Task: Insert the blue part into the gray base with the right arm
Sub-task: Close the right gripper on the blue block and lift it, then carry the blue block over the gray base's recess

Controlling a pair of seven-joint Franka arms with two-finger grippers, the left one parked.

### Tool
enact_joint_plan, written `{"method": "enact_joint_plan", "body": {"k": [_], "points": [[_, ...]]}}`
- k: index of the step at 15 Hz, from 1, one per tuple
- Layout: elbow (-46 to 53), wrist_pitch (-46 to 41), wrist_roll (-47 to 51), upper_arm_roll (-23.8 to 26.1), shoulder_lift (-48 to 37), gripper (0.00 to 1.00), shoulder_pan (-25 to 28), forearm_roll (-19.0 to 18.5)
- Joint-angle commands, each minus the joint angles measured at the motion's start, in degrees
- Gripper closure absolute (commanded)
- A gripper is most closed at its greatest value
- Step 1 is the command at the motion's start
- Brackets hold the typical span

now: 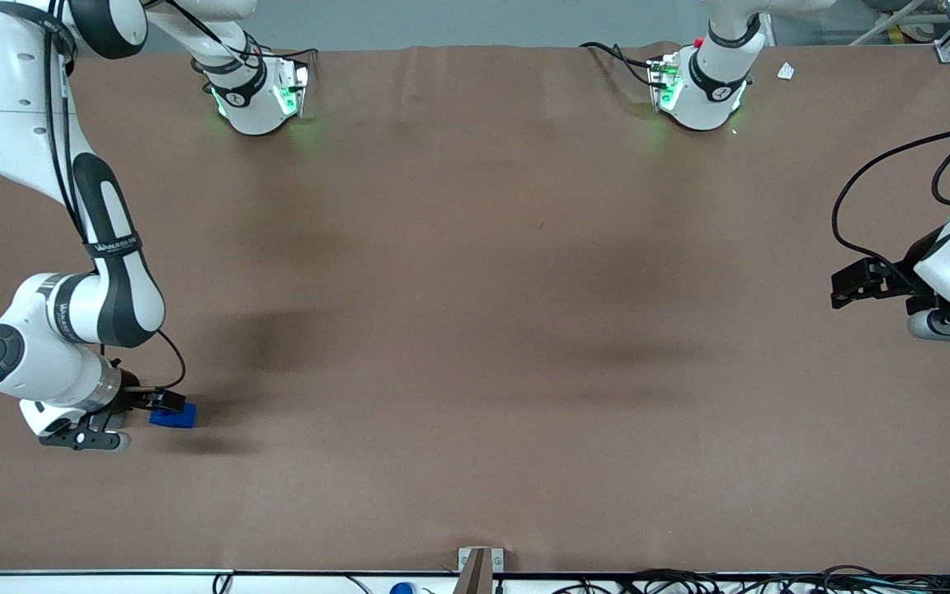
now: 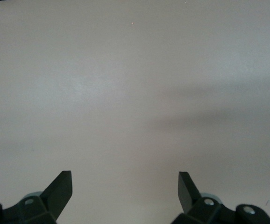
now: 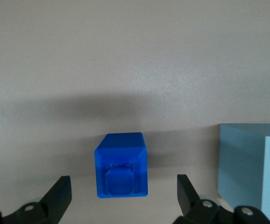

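Note:
The blue part (image 1: 173, 416) lies on the brown table at the working arm's end, close to the front camera. In the right wrist view the blue part (image 3: 121, 171) shows its stubbed face toward the camera. My right gripper (image 1: 163, 403) hangs some way over it. Its fingers (image 3: 60, 191) are open wide, and the part lies below the tips without touching. The gray base (image 3: 252, 170) stands beside the blue part, a short gap away. In the front view the arm hides the base.
The two arm bases (image 1: 261, 99) (image 1: 698, 91) stand at the table's edge farthest from the front camera. A small white scrap (image 1: 786, 71) lies toward the parked arm's end. Cables run along the table's near edge (image 1: 689, 577).

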Motion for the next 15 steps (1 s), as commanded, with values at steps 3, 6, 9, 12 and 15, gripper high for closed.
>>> {"method": "enact_joint_plan", "body": {"k": [3,6,9,12,15], "points": [[0.3,1.6,-0.5,0.3,1.5,0.11,-0.2,-0.3],[0.4,1.6,-0.5,0.3,1.7,0.4,0.0,-0.3],[0.7,1.5,0.2,0.3,2.1,0.95,0.2,-0.2],[1.6,-0.7,-0.6,0.4,1.1,1.0,-0.7,0.3],[2.0,-9.0,-3.8,0.8,-4.1,1.0,-3.9,0.7]]}}
